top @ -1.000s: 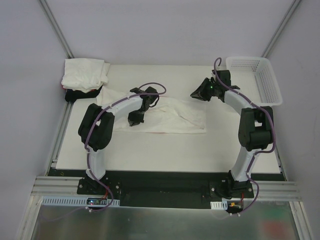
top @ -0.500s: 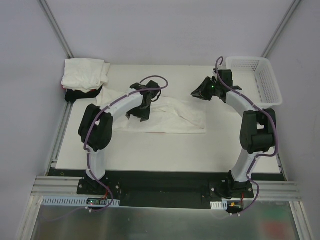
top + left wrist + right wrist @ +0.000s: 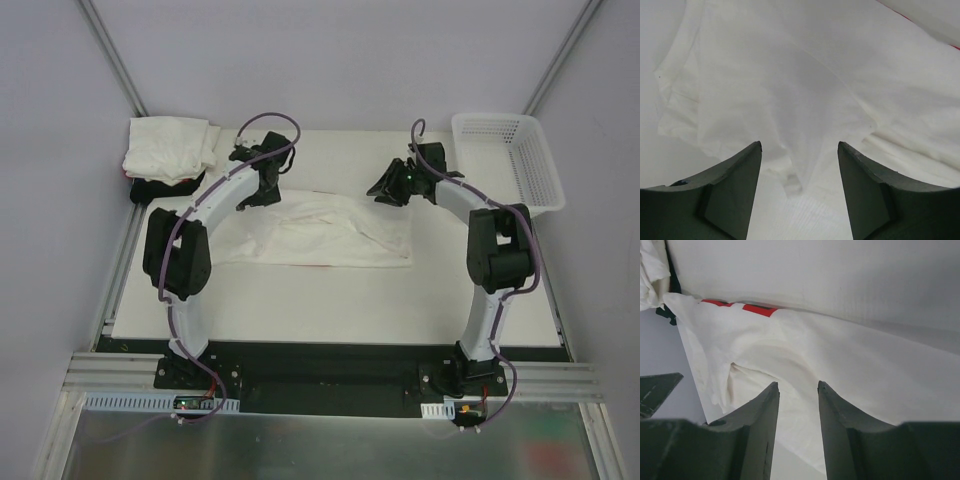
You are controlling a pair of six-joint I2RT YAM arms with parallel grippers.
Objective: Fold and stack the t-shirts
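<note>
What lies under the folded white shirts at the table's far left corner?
Black cloth pokes out beneath the white stack along its near edge. How far it runs underneath, and whether anything else lies there, is covered by the white shirts.

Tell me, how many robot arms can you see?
2. The left black-and-white robot arm reaches over the far-left edge of the flat white cloth t-shirt; the right black-and-white robot arm reaches over its far-right corner.

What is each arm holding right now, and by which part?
Nothing. The left gripper and right gripper are both open, with no cloth between their fingers. The white shirt lies loose beneath them.
</note>
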